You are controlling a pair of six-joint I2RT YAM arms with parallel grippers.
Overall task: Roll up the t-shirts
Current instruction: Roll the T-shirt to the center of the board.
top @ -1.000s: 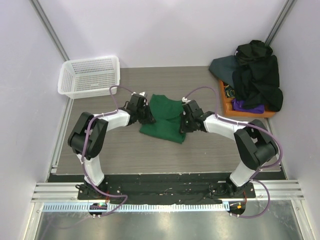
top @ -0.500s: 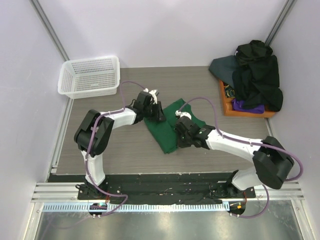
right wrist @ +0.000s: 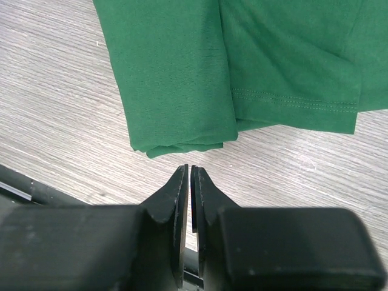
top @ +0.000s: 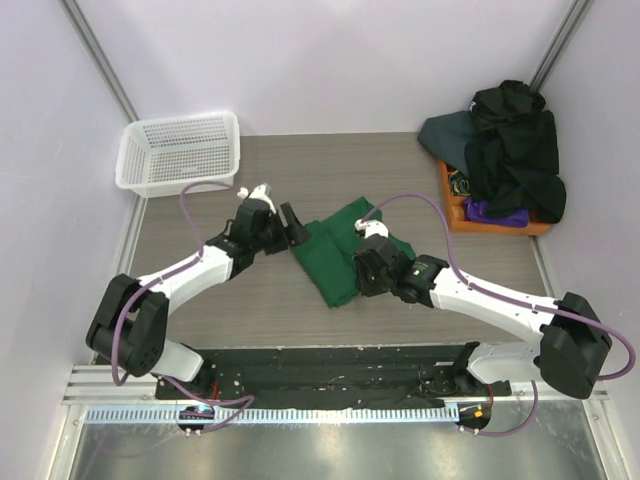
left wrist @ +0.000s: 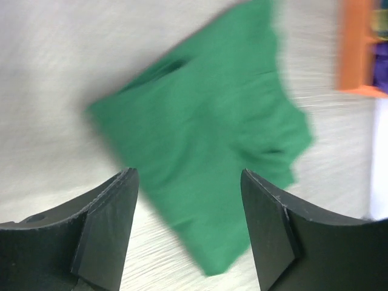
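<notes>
One dark green t-shirt (top: 335, 262) lies folded into a slanted strip in the middle of the table; it also shows in the left wrist view (left wrist: 212, 133) and the right wrist view (right wrist: 182, 79). My left gripper (top: 293, 228) (left wrist: 188, 176) hovers open just off the strip's left end, with nothing between its fingers. My right gripper (top: 360, 280) (right wrist: 190, 167) sits at the strip's near right side, its jaws together but for a hairline gap and holding nothing; the folded corner lies just ahead of the tips. The other t-shirts (top: 515, 150), black, slate and purple, are heaped at the back right.
The heap rests on an orange tray (top: 453, 205), whose edge also shows in the left wrist view (left wrist: 357, 48). A white mesh basket (top: 180, 150) stands at the back left. Pale walls close in both sides, and a black rail runs along the near edge.
The green t-shirt was folded over and turned into a diagonal strip. My left gripper opened, let go and drew back to the left. My right gripper released the cloth and shifted slightly.
</notes>
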